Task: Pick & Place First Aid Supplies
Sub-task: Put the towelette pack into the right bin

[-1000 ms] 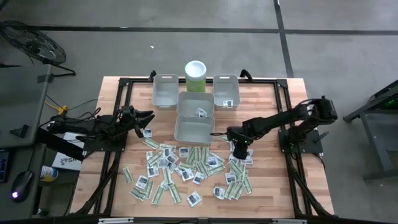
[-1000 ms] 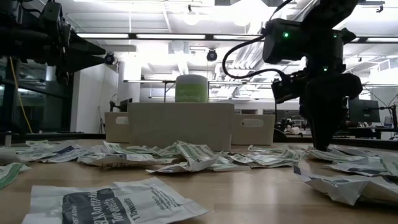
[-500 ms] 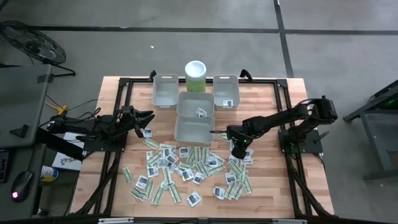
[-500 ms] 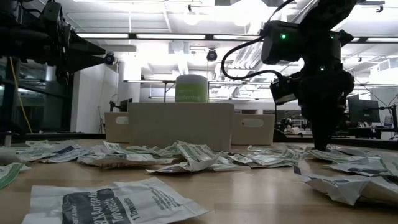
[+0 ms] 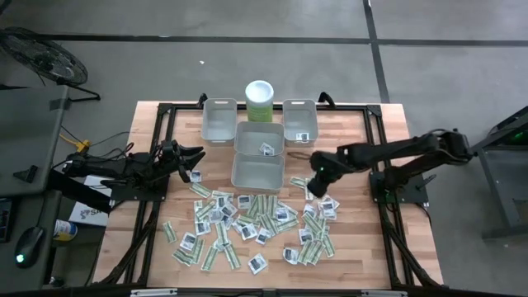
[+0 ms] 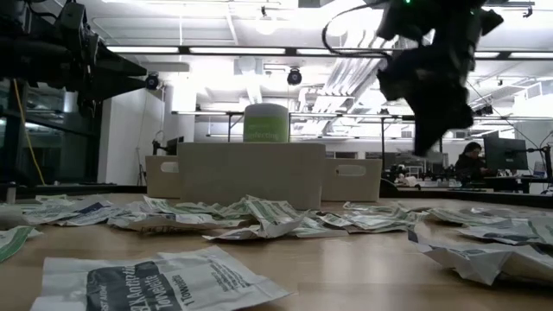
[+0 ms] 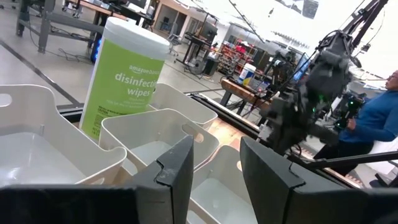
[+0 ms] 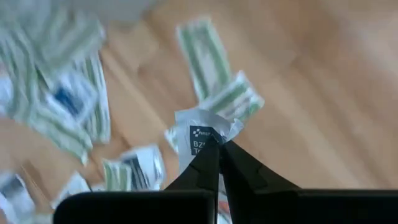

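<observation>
The right gripper [image 8: 217,146], clenched on a small white packet [image 8: 202,134], hangs above the table just right of the nearest grey bin [image 5: 258,172]. That bin lies to its left, long axis crosswise, and the right arm is nearer. The left gripper [image 5: 196,157], part open and empty, waits left of the bin.

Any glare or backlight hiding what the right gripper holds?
Low view: ceiling lights backlight the right gripper into a silhouette. Right wrist view: even light, white packet plainly pinched in its shut fingers. Left wrist view: bright glare beyond the waiting left gripper. High view: table evenly lit.
</observation>
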### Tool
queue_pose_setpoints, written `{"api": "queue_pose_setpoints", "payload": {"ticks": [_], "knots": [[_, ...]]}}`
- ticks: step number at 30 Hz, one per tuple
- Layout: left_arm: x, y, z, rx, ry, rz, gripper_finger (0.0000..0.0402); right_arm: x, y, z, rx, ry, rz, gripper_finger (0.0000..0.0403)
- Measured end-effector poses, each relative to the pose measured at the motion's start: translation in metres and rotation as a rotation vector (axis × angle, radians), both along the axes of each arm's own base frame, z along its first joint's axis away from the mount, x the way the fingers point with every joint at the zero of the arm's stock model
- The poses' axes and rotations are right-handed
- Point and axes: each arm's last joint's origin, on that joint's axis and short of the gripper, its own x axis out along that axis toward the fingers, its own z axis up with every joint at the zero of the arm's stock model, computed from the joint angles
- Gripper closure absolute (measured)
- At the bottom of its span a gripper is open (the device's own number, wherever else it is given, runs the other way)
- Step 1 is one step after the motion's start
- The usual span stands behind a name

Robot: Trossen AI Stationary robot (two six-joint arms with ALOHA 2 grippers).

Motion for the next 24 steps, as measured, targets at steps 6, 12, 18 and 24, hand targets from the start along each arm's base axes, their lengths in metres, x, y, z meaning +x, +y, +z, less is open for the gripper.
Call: {"api": "queue_pose_setpoints", "payload": {"ticks": [6, 12, 18, 24], "knots": [[0.000, 0.000, 0.000, 0.000, 0.000, 0.000, 0.0270, 0.005, -0.027, 0.023, -0.074, -0.067, -0.142, 0.0401], [0.000, 0.000, 0.000, 0.000, 0.000, 0.000, 0.0270, 0.006, -0.059, 0.041, -0.186, -0.111, -0.272, 0.0402], [0.000, 0.000, 0.000, 0.000, 0.000, 0.000, 0.0270, 0.007, -0.086, 0.057, -0.318, -0.162, -0.346, 0.0402], [0.000, 0.000, 0.000, 0.000, 0.000, 0.000, 0.0270, 0.013, -0.112, 0.048, -0.339, -0.172, -0.297, 0.0402]]}}
